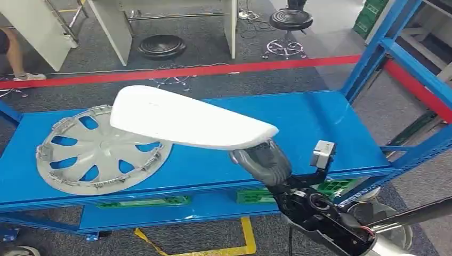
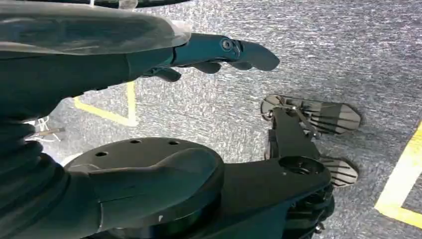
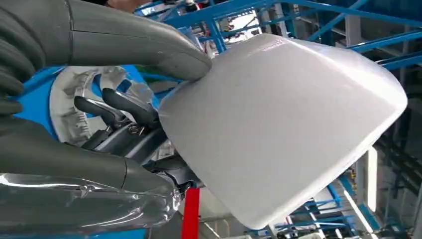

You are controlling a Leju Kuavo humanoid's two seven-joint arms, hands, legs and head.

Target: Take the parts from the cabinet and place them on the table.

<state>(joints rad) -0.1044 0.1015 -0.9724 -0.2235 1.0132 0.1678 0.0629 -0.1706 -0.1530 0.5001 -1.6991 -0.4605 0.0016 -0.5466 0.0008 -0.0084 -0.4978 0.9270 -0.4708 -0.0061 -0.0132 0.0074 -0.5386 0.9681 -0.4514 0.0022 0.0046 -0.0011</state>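
A long white curved shell part (image 1: 186, 120) hovers above the blue cabinet shelf (image 1: 320, 122), tilted up at its left end. My right hand (image 1: 264, 160) grips its right end from below. In the right wrist view the thumb (image 3: 149, 42) presses the edge of the white part (image 3: 283, 124) with the dark fingers (image 3: 124, 107) behind it. A grey wheel cover (image 1: 101, 152) lies flat on the shelf's left half, partly under the white part. My left hand (image 2: 219, 52) hangs over the carpet floor, fingers stretched out and holding nothing.
Blue uprights (image 1: 373, 53) frame the cabinet's right side. Green crates (image 1: 256, 194) sit on the lower shelf. Red tape (image 1: 213, 69) runs across the floor behind, with stools (image 1: 290, 21) and white table legs (image 1: 114, 26) beyond. A person's leg (image 1: 13, 53) stands far left.
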